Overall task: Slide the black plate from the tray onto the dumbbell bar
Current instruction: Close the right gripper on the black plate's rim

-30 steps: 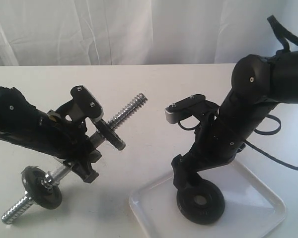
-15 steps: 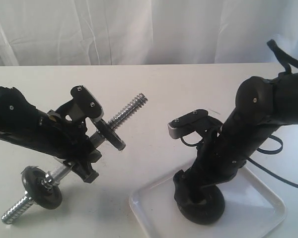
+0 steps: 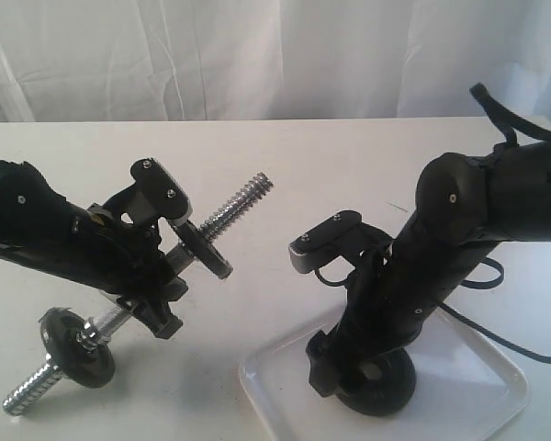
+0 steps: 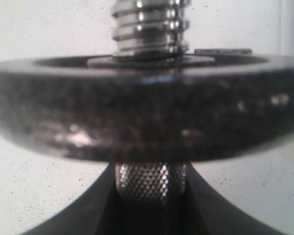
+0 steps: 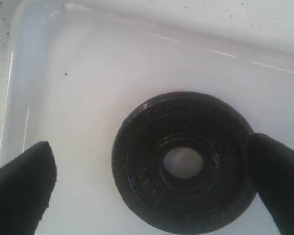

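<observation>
Moved: right pincer (image 5: 149,156) has dropped lower into the tray (image 3: 477,404) — jaws apart, straddling the black plate (image 5: 186,117).
Plate: flat in the tray, nearer one finger.
Left pincer (image 3: 156,276): clamped on the tilted dumbbell bar (image 3: 234,207).
Next: centre first — then close across the rim.

Setting: a robot lab test bench. Evidence: I work over a plain white tabletop (image 3: 349,165). A white draped curtain (image 3: 257,55) screens the whole background. My left arm (image 3: 37,230) and right arm (image 3: 496,197), both black, reach in over the surface.
</observation>
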